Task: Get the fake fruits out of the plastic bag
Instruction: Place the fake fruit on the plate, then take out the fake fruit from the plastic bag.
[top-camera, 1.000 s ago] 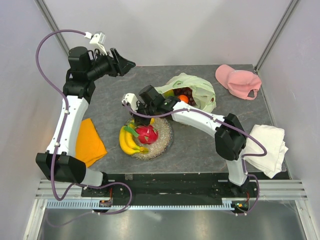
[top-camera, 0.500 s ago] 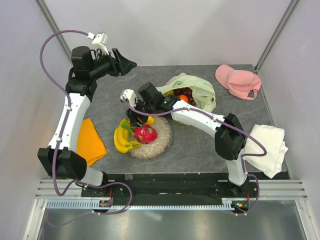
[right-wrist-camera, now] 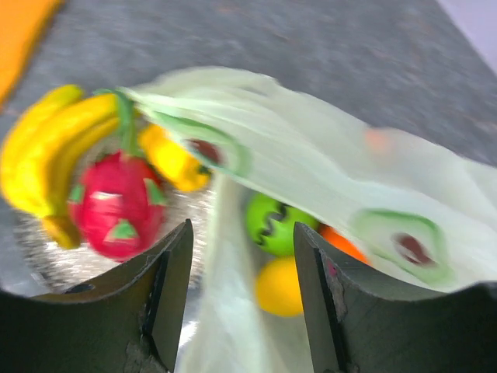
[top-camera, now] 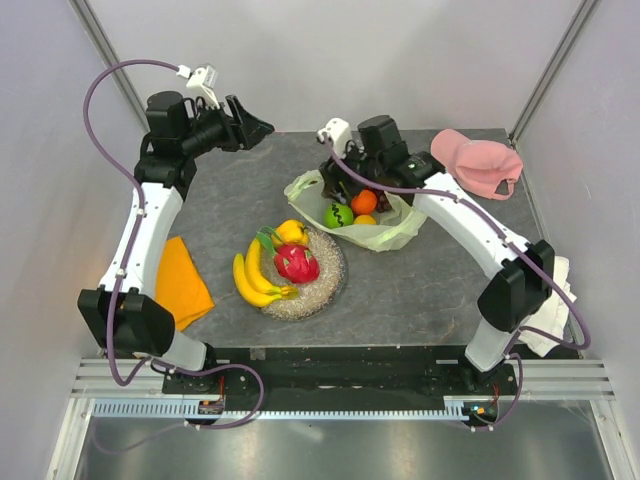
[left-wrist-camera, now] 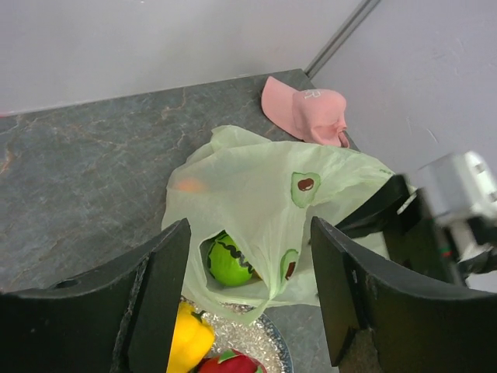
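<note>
On my feed the plastic bag [top-camera: 397,230] lies on the bench [top-camera: 230,205] right of centre, just beyond the glittery plate [top-camera: 325,287], with its mouth gaping toward the plate. Inside it I can see a green round fruit [top-camera: 338,215], an orange [top-camera: 364,201] and a small yellow one [right-wrist-camera: 279,287] close together. On the plate rest the banana bunch [top-camera: 250,282], which overhangs the left rim, the dragon fruit [top-camera: 296,263] and a yellow fruit [top-camera: 291,232]. The right gripper [right-wrist-camera: 242,233] sits over the bag's mouth with its jaws spread wide. A fold of bag film shows between them, but that wrist view is blurred and I cannot tell whether they touch it. The left gripper [left-wrist-camera: 248,233] hangs high over the far left of the bench, jaws apart and holding nothing, and looks down on the bag. A pink cap [top-camera: 480,160] lies in the far right corner, and an orange cloth [top-camera: 180,280] lies at the near left.
</note>
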You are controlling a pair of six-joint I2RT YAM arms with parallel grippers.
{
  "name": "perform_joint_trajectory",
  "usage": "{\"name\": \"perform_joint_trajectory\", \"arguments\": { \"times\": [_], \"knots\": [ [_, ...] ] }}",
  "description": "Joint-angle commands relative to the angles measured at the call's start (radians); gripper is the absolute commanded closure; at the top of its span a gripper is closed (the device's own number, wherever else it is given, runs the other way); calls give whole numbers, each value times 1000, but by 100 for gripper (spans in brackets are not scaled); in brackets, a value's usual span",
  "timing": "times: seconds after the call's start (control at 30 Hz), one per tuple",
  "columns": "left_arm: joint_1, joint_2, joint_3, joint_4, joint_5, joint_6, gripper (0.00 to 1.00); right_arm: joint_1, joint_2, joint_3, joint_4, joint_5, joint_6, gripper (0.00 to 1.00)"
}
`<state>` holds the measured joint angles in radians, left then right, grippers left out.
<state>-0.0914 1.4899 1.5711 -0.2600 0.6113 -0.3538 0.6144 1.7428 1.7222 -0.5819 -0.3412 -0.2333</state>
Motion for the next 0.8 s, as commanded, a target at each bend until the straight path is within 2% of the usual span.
{"name": "perform_joint_trajectory", "arguments": {
  "times": [0.0,0.2,0.4,0.57,0.7,0.77],
  "knots": [
    [-7,36,-13,-11,-74,6,29,-28,6,-49,-30,163,-55,38],
    [-36,130,26,-9,-76,-10,29,-56,44,-102,-25,229,-86,39],
    [-131,185,86,-54,-33,166,28,-88,-20,-243,-61,335,-101,39],
    [-136,72,-34,-61,79,269,24,-97,-150,-354,-102,384,-63,38],
    [-159,-14,-100,-67,117,328,19,-99,-239,-493,-125,392,-66,36],
    [-201,-34,-111,-106,107,402,16,-99,-265,-527,-125,383,-77,36]
  ]
}}
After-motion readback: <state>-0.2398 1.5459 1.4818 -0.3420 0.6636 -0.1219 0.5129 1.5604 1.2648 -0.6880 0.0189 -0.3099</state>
